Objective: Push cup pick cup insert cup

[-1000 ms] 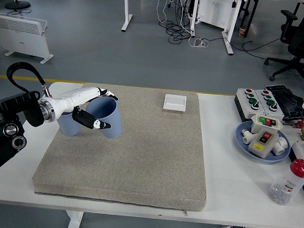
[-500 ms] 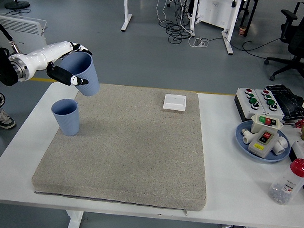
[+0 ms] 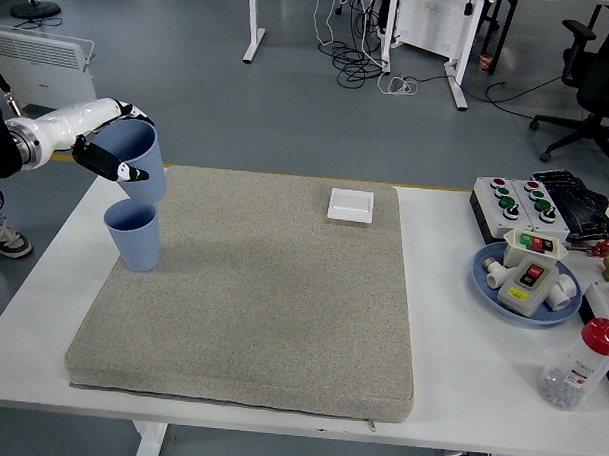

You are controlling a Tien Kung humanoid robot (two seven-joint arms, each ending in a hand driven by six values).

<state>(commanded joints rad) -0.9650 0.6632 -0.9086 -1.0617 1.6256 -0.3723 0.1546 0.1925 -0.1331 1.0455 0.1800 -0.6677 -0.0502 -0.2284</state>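
Cup one, blue, is off the bench — the left hand has its fingers wrapped round the upper wall and holds it in the air, tilted a little, over the mat's far left corner. The white forearm comes in from the picture's left edge. Directly below and slightly nearer stands the second blue cup, upright with its mouth open, on the left part of the grey mat; the lifted cup's base hangs just above its rim, and whether the two touch cannot be told.

A small white square box lies at the mat's far edge, well apart from both cups. On the bare bench to the right sit a button box, a blue plate carrying switch parts, and a clear bottle with a red cap — all far from the hand.
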